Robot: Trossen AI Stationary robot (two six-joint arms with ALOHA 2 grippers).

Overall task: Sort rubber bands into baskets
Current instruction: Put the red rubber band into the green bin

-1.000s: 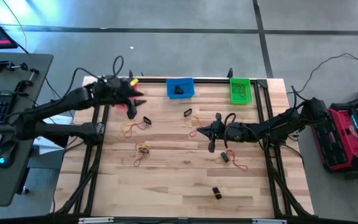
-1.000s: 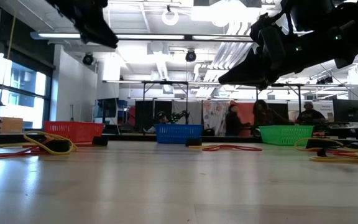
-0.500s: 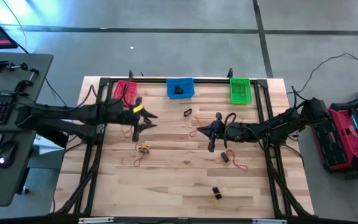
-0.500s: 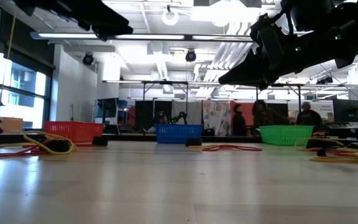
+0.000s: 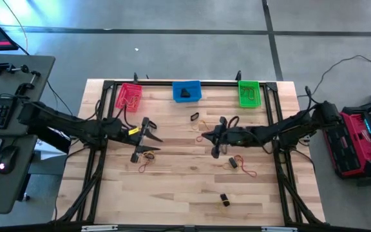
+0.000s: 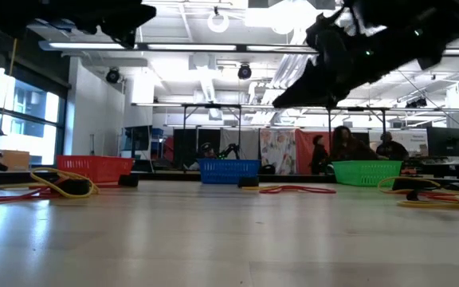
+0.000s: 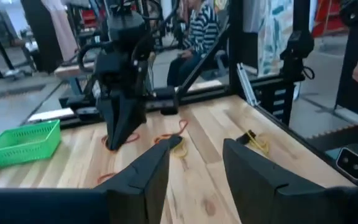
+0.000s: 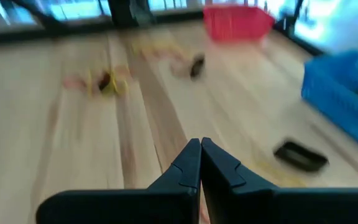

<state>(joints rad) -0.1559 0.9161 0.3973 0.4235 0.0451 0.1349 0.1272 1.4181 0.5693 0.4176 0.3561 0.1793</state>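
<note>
Three baskets stand along the far edge: red-pink (image 5: 129, 95), blue (image 5: 187, 91) and green (image 5: 249, 93). Rubber bands lie loose on the wood: a black one (image 5: 194, 116), a yellow and red tangle (image 5: 148, 153), a black and red pair (image 5: 236, 164), and a black one (image 5: 225, 200) near the front. My left gripper (image 5: 150, 138) hovers open over the table's left middle, just beyond the tangle, with nothing between its fingers (image 7: 194, 168). Above the table's middle, my right gripper (image 5: 205, 136) is shut and empty (image 8: 199, 162).
A black frame (image 5: 172, 82) runs along the table's edges behind the baskets. The blue basket holds a black thing. More bands lie between the two grippers (image 5: 201, 125). Bare wood stretches along the near edge. People stand in the room beyond the table.
My left gripper has swung from over the red-pink basket toward the near edge and the table's middle, sinking and levelling out. My right gripper has kept its height and stayed shut. The bands on the table have not moved.
</note>
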